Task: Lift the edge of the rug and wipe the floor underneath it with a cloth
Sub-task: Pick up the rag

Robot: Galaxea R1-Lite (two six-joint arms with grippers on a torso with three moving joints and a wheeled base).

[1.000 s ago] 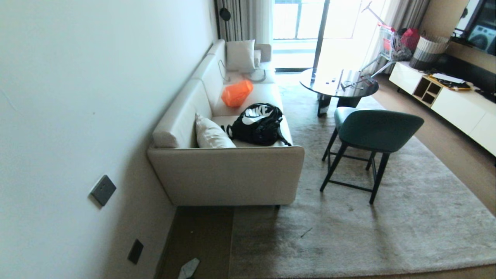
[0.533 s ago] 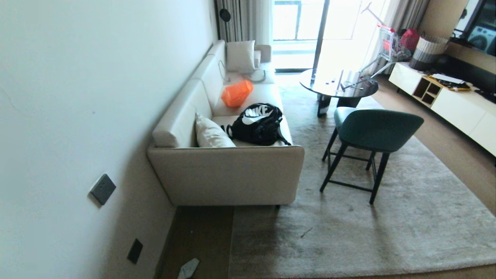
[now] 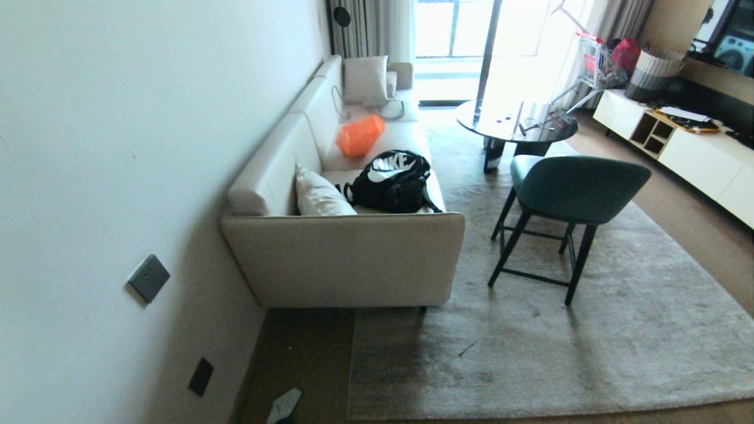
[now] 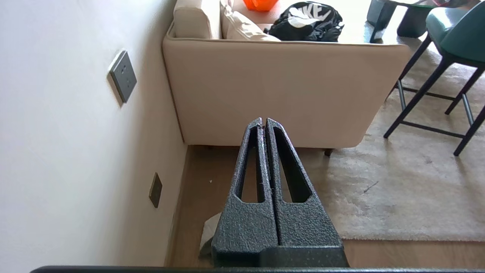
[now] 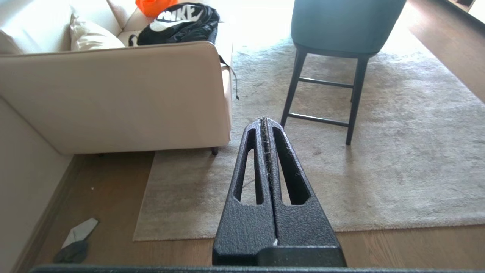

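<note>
**Both grippers closed and empty above a rug corner, cloth lying on the floor by the wall**

The left gripper (image 4: 264, 120) hangs in the air, its two dark fingers (image 4: 252, 159) pressed together from base to tip with nothing between them. It touches nothing. The right gripper (image 5: 266, 119) is the same: fingers (image 5: 250, 163) fully together, holding nothing, only a few stray fibres caught along the seam. Neither arm shows in the head view.

The rug (image 3: 559, 330) is large, pale and plush, and lies flat across the middle and right of the room. Its near left corner (image 5: 137, 237) sits on the brown wood floor (image 3: 306, 353), with the rug edge (image 5: 146, 197) running away from that corner toward the sofa. The edge is not lifted.

The cloth (image 3: 284, 405) is a small pale scrap on the bare floor strip at the near left, close to the wall (image 3: 118, 147) and a little apart from the rug corner. A darker part of it lies nearest (image 5: 72, 252).

A beige sofa (image 3: 341, 259) stands along the left wall with a black backpack (image 3: 392, 181), an orange bag (image 3: 359, 136) and cushions on it. A green chair (image 3: 565, 194) stands on the rug to the right, with a round dark counter (image 3: 515, 123) farther off.
</note>
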